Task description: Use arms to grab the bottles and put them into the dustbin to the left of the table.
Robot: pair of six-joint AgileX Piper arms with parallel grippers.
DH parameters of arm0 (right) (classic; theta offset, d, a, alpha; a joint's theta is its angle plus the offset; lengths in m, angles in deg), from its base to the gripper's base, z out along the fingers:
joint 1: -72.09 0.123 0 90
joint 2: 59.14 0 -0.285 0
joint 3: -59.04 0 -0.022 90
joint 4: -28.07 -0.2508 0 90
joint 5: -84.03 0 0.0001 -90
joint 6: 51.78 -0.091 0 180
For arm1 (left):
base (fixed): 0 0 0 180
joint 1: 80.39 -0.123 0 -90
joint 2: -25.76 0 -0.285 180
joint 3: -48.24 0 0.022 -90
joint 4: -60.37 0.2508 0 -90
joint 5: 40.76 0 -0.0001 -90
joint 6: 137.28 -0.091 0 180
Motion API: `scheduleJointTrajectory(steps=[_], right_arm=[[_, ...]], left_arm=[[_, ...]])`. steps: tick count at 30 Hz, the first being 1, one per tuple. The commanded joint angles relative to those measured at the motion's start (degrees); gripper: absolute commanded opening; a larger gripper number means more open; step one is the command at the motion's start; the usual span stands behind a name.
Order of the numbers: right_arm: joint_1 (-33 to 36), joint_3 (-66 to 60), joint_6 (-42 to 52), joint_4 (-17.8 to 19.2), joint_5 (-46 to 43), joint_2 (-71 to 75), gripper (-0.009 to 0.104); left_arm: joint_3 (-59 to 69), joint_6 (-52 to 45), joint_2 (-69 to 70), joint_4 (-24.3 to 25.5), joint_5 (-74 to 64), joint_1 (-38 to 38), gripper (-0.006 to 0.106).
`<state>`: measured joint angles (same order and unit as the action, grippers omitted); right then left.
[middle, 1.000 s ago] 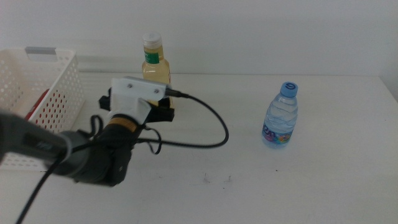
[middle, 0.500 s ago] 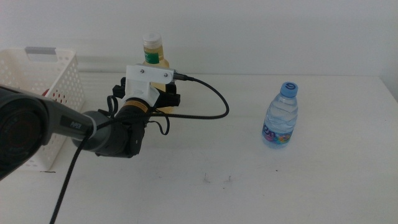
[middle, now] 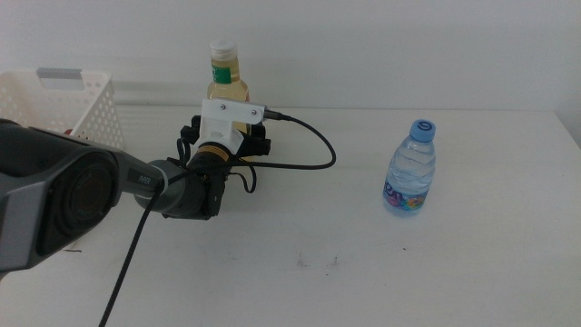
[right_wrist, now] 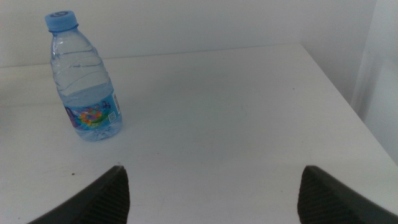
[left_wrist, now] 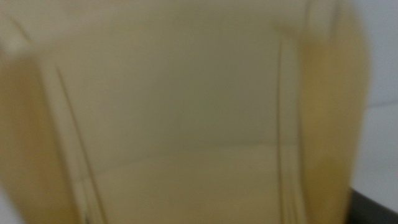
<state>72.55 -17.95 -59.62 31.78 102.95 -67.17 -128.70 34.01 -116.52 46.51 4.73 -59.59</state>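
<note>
The tall bottle of yellow liquid (middle: 225, 84) with a white cap stands at the back of the table (middle: 300, 282). My left gripper (middle: 229, 136) has come in from the left and is right up against its lower body. In the left wrist view the yellow bottle (left_wrist: 186, 112) fills the picture, and one dark jaw shows only at the far corner, so the jaws stand wide apart around it. The short water bottle (middle: 410, 169) with a blue cap stands upright at the right and also shows in the right wrist view (right_wrist: 86, 84). My right gripper (right_wrist: 211, 202) is open and empty, well short of it. The white dustbin (middle: 54, 102) is at the far left. No red can shows.
A black cable (middle: 309, 154) loops from the left wrist across the table behind the arm. The table's right edge (right_wrist: 348, 99) is well to the right of the water bottle.
My left arm has pushed forward and to the right, from beside the dustbin up to the yellow bottle. The yellow bottle has been pushed back slightly; the water bottle has stayed put.
</note>
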Motion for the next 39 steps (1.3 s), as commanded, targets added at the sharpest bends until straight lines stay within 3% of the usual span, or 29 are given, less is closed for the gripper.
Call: scheduleJointTrajectory(steps=[1, 3, 9, 12, 15, 17, 23, 31, 39], right_arm=[[-0.4, -0.2, 0.2, 0.4, -0.8, 0.2, 0.09], [-0.4, -0.2, 0.2, 0.4, -0.8, 0.2, 0.09], [-0.4, -0.2, 0.2, 0.4, -0.8, 0.2, 0.09], [-0.4, -0.2, 0.2, 0.4, -0.8, 0.2, 0.09], [-0.4, -0.2, 0.2, 0.4, -0.8, 0.2, 0.09], [-0.4, -0.2, 0.2, 0.4, -0.8, 0.2, 0.09], [-0.4, -0.2, 0.2, 0.4, -0.8, 0.2, 0.09], [-0.4, -0.2, 0.2, 0.4, -0.8, 0.2, 0.09], [-0.4, -0.2, 0.2, 0.4, -0.8, 0.2, 0.09]], left_arm=[[-0.7, 0.1, -0.2, -0.3, 0.5, -0.2, 0.085], [-0.2, -0.6, 0.8, -0.7, 1.7, -0.2, 0.073], [10.2, -3.0, 14.3, 3.1, -1.7, 0.4, -0.001], [18.2, -2.8, 27.9, 1.9, -12.2, 1.9, -0.002], [19.1, -2.8, 42.0, 3.6, -37.7, 1.7, -0.002], [15.0, -3.1, 48.7, 3.6, -58.1, -0.6, -0.002], [-3.9, -9.6, 50.6, 3.5, -90.9, -13.9, -0.002], [-21.6, -14.6, 40.9, 3.4, -111.9, -32.6, -0.002], [-23.0, -17.0, 30.5, 5.9, -115.4, -36.7, -0.002]])
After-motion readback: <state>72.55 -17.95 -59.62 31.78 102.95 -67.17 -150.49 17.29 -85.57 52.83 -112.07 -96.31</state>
